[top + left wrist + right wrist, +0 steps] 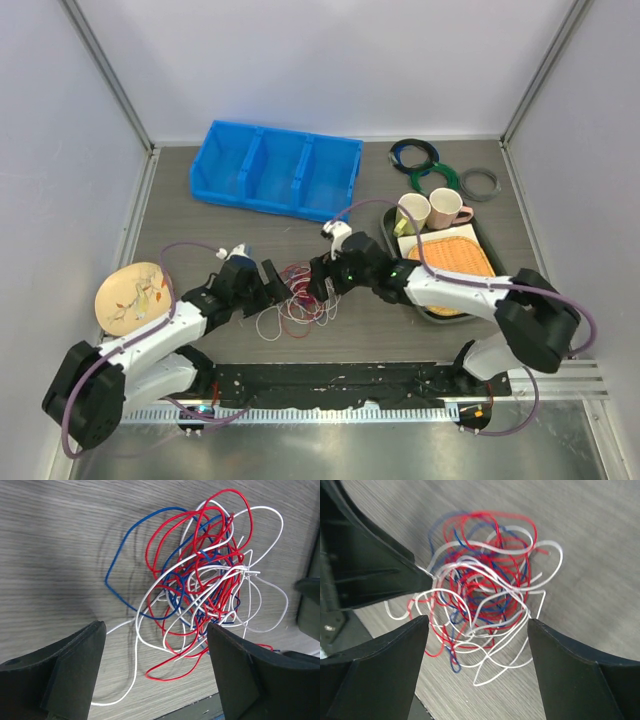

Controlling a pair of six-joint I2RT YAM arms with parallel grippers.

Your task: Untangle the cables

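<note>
The left gripper [155, 627] is spread wide and holds nothing. Its dark fingers [70, 672] frame the bottom of its wrist view. The cables [200, 585], a knot of red, white and dark blue strands, lie on the grey table [50, 540] just past the tips, with a few white and red loops reaching back into the gap.

The right gripper [477, 621] is also released and faces the same knot from the other side, the nearest white loops lying between its fingers [380, 675]. There a white strand seems to touch the left gripper's fingertip, though blur leaves that uncertain.

Farther off are a tray [390, 232] with two mugs [412, 212] on the right and a plate [128, 297] on the left. A blue bin [300, 165] and coiled rings [415, 153] sit at the back.
</note>
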